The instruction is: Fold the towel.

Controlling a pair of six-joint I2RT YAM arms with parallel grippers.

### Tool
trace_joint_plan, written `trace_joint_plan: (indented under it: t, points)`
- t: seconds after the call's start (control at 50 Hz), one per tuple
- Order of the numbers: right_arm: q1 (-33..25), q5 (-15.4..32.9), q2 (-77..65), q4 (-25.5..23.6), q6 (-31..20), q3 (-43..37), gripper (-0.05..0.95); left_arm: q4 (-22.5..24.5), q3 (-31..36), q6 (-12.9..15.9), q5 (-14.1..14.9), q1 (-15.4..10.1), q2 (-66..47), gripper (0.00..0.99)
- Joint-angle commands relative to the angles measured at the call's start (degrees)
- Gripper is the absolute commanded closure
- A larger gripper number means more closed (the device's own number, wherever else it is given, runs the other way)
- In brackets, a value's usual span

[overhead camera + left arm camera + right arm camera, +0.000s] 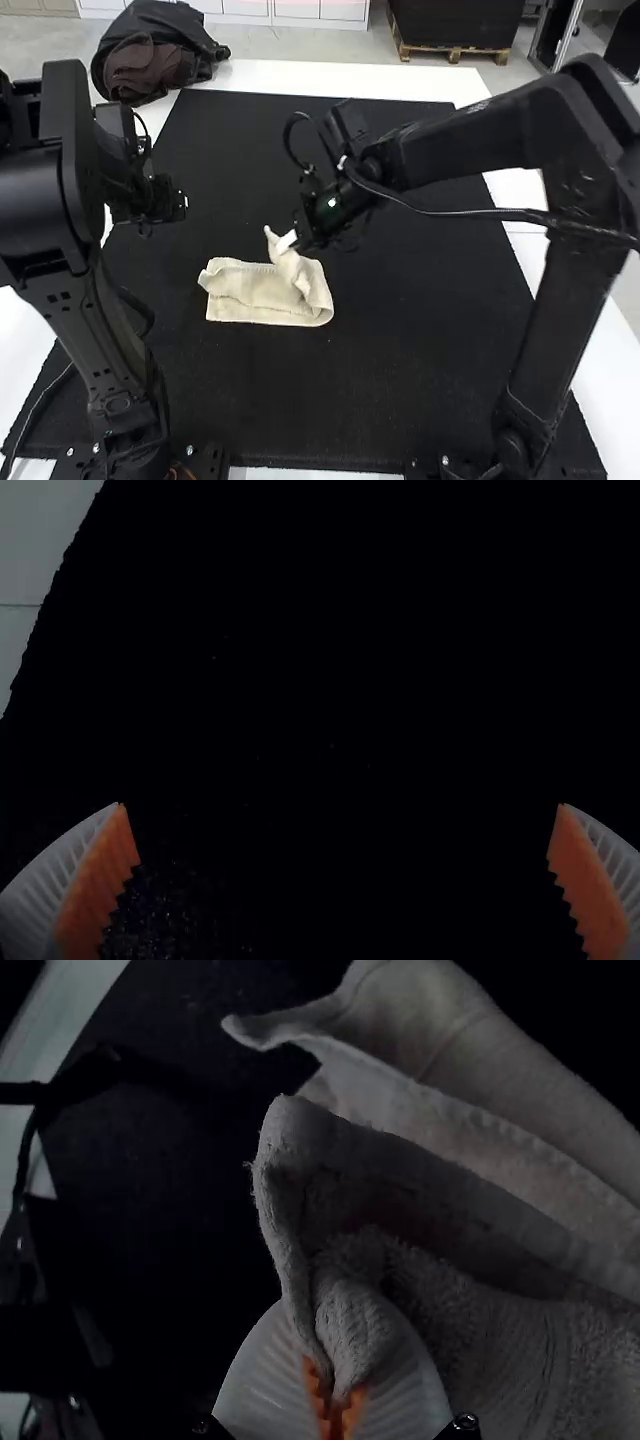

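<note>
Apparently midway: towel (235,306) on the black mat (420,380), seemingly folded once, edges uneven. Right gripper (335,1380) was closed on a raised end; left gripper (341,805) stood wide open, empty. Laying that end over and smoothing remained.

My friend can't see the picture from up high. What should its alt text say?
The robot's right pincer holds up part of a small cream towel, whose rest lies partly folded on a black mat. The left pincer hangs apart from the towel, and a dark bundle sits at the far left.
</note>
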State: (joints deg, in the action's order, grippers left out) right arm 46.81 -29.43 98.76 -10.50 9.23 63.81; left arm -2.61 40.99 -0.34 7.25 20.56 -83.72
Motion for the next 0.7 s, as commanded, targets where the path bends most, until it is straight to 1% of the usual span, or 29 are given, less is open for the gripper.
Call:
trace_joint_plan:
  t: [0.0,0.16,0.38,0.48,0.68]
  points:
    - [1.7,-1.2,2.2,0.9,0.8,3.7,0.93,0.7,-0.2,-0.6,-0.6,0.2,-0.4,0.034]
    - [2.9,-1.2,6.0,2.2,1.1,7.1,0.93,1.1,-0.4,-0.6,-0.6,0.3,-0.4,0.034]
    - [4.9,-1.2,11.2,2.4,1.1,12.2,0.92,1.5,-0.4,-0.8,-0.6,0.3,-0.4,0.034]
    - [5.5,-1.2,13.5,2.4,1.1,14.9,0.93,1.5,-0.4,-0.7,-0.6,0.9,-0.4,0.034]
    - [6.4,-1.2,17.3,2.4,1.1,19.6,0.92,1.6,-0.4,-0.3,-0.5,3.2,-0.4,0.034]
